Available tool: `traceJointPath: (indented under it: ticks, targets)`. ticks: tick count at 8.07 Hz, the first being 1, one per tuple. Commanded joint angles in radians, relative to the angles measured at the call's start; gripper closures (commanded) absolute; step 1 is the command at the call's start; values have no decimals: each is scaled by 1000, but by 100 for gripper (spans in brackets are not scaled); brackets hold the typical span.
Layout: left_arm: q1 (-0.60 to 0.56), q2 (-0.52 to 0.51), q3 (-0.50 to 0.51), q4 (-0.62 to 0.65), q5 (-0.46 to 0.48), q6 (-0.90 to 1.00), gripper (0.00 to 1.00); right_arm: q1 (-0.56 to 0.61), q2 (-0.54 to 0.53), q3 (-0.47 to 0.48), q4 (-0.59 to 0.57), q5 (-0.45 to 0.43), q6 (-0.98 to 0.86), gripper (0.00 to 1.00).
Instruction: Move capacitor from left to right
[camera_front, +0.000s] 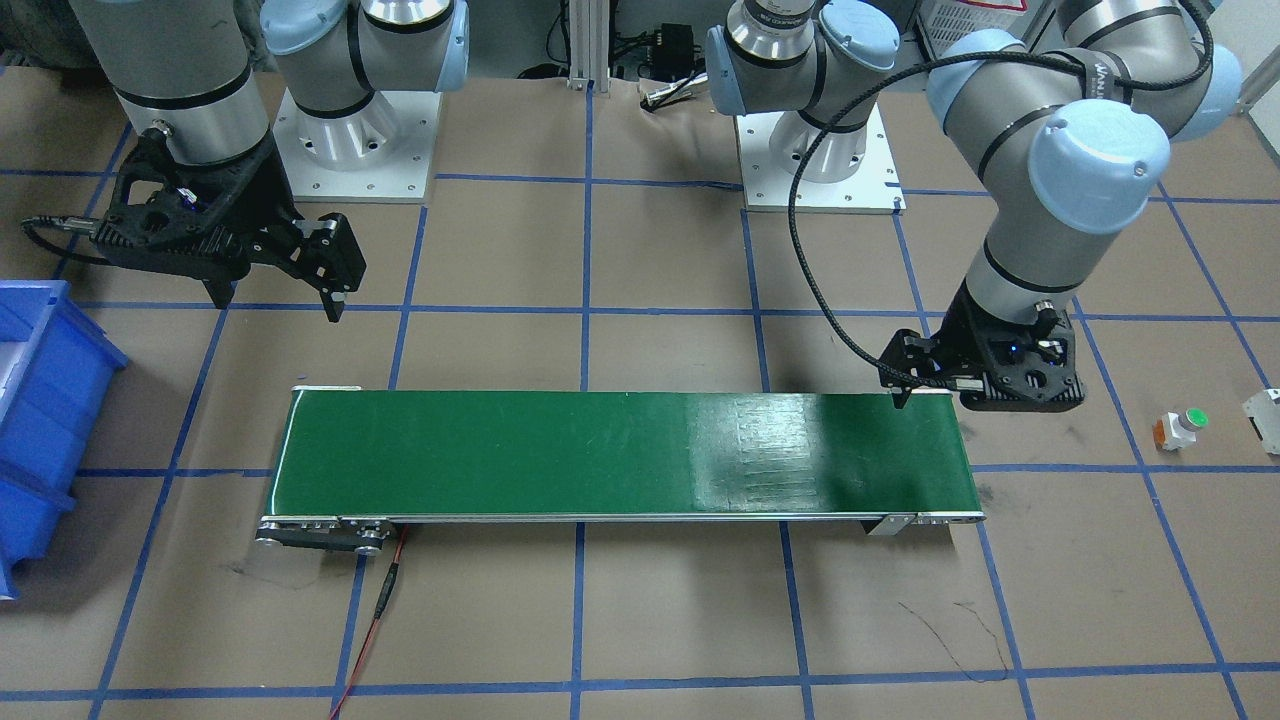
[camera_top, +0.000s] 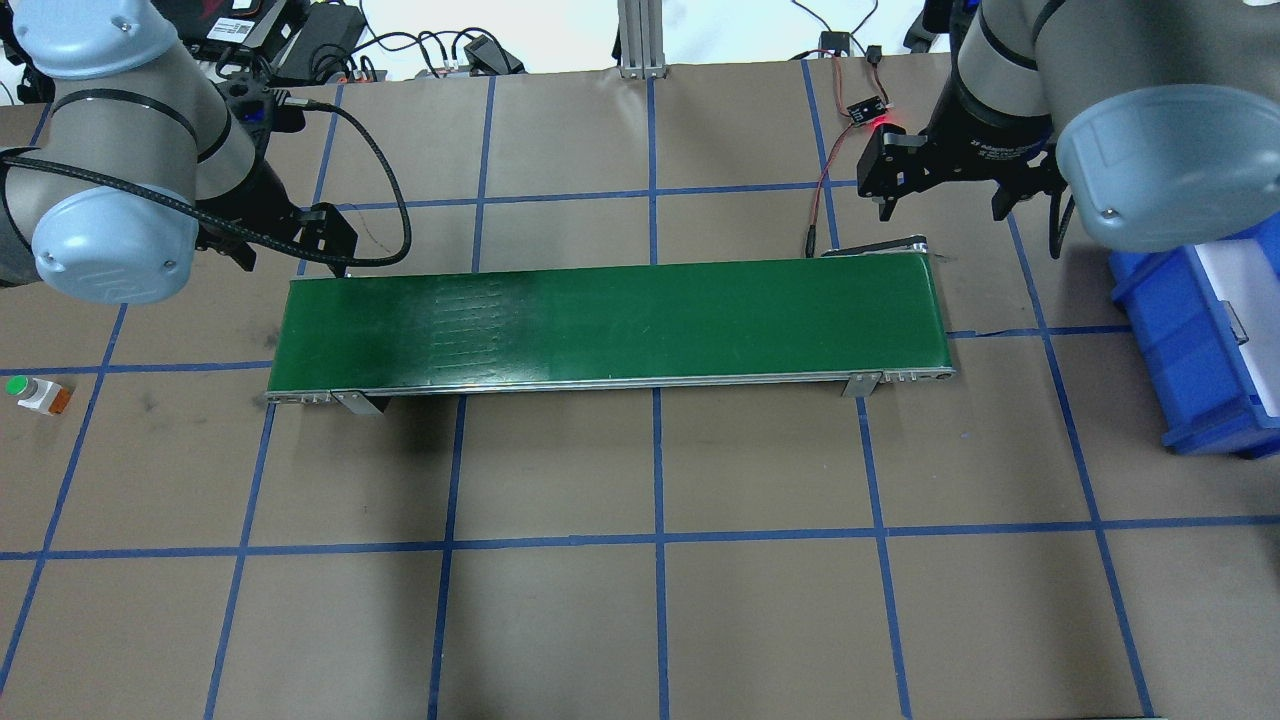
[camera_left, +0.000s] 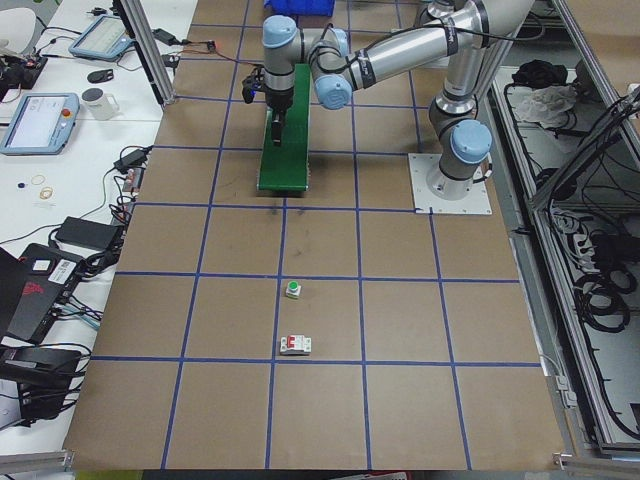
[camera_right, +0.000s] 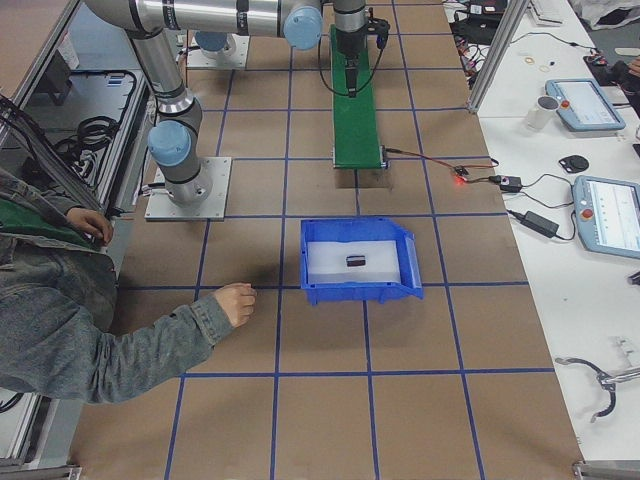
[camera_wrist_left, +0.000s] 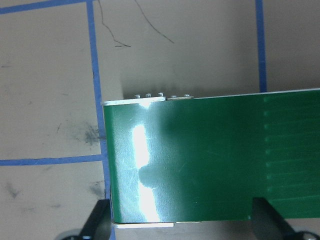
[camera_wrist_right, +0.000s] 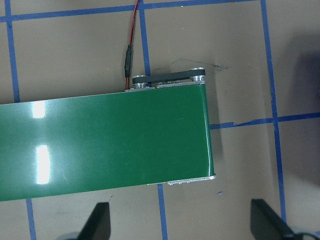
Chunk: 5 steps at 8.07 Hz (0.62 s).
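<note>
capacitor (camera_right: 355, 261): in blue bin (camera_right: 322, 292); likely light, stiff, rolls easily; pinch across its barrel.
left gripper (camera_wrist_left: 180, 212): spread wide, empty.
right gripper (camera_wrist_right: 180, 212): spread wide, empty.

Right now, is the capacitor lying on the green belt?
No, the green belt is bare, and the capacitor lies inside the blue bin off its end.

what looks like the capacitor (camera_right: 355, 261) lies in the bin (camera_right: 360, 293).
</note>
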Motion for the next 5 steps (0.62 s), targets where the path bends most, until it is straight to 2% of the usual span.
traceJointPath:
  ticks: [1, 3, 5]
  targets:
    - [-64, 68, 21, -64, 3, -6, 0, -1, -2, 0, -1, -11, -1, 0]
    - [-98, 82, 137, -358, 23, -4, 0, 0, -2, 0, -1, -11, -1, 0]
    - [-118, 82, 176, -388, 30, -7, 0, 0, -2, 0, -1, -11, -1, 0]
